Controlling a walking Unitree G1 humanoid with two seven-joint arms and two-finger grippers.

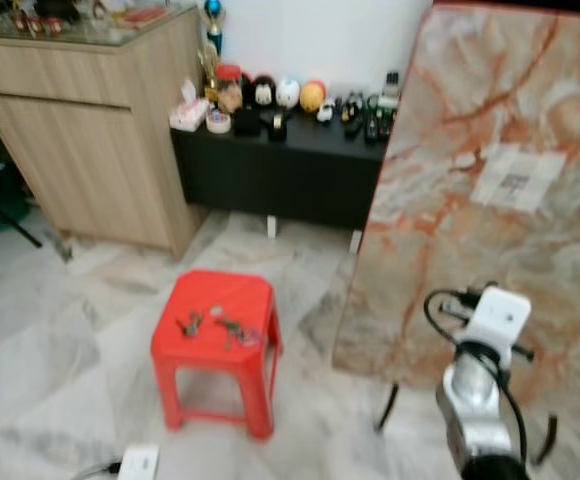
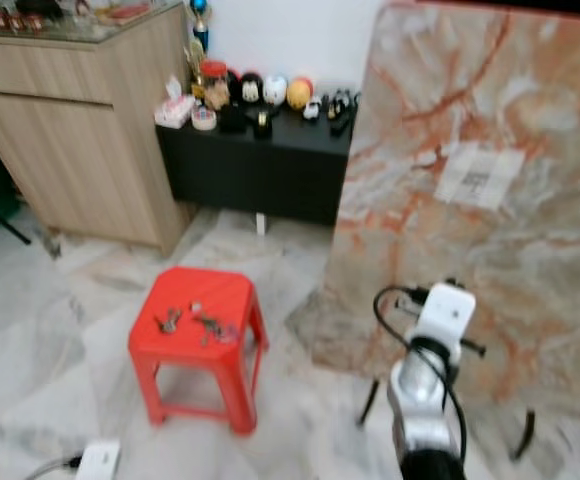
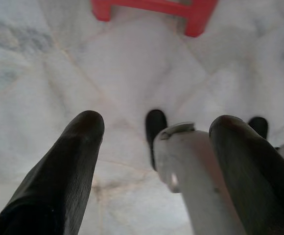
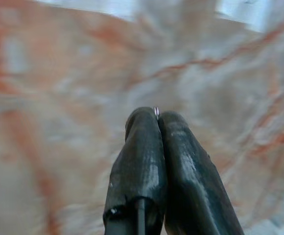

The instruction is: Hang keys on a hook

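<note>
Two small bunches of keys [image 1: 189, 324] [image 1: 235, 330] lie on top of a red plastic stool [image 1: 220, 300] on the marble floor. My right arm [image 1: 480, 400] is raised to the stool's right, its white wrist camera [image 1: 497, 315] facing a big orange-veined marble slab [image 1: 500, 200]. In the right wrist view, the right gripper [image 4: 156, 117] is shut close to that slab, with a tiny silver sliver [image 4: 156, 111] at its tips that is too small to identify. The left gripper [image 3: 156, 127] hangs open over the floor, and the stool's legs [image 3: 196, 22] lie beyond it.
A wooden cabinet [image 1: 90, 130] stands at the back left. Beside it is a low black sideboard [image 1: 270, 160] crowded with figurines and remotes. The leaning slab rests on black feet [image 1: 388, 405]. My left arm's white wrist camera [image 1: 138, 462] with a cable is held above the floor near the stool.
</note>
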